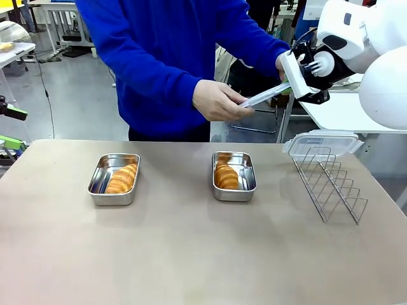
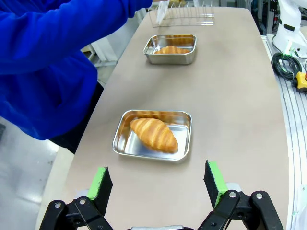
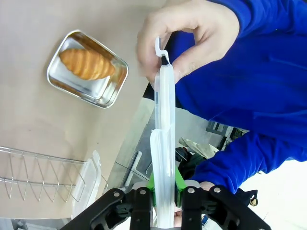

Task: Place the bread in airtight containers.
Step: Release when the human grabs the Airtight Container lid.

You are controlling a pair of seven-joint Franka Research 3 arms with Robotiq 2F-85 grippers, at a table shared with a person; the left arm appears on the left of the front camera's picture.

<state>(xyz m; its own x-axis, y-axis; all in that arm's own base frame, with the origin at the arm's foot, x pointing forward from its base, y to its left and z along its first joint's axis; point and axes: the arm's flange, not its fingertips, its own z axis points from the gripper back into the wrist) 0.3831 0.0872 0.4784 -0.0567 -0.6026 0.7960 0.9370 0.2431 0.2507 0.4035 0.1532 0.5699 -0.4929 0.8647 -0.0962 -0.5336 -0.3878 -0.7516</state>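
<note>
Two airtight containers stand lidless on the table, the left one (image 1: 100,180) and the right one (image 1: 247,175), each holding one piece of bread (image 1: 122,179) (image 1: 226,176). High at the back right, my right gripper (image 1: 296,82) is shut on one end of a clear lid (image 1: 267,95), and a person's hand (image 1: 216,100) grips the other end. In the right wrist view the lid (image 3: 163,110) runs edge-on from my right gripper (image 3: 164,184) up to that hand (image 3: 187,43). My left gripper (image 2: 157,182) hangs open above the table just short of the near container (image 2: 183,139) and its bread (image 2: 153,134).
A wire rack (image 1: 331,184) stands at the table's right, with a second clear lid (image 1: 321,143) leaning against its far end. The person in a blue sleeve (image 1: 159,57) stands at the far edge. The other container (image 2: 171,48) sits farther along in the left wrist view.
</note>
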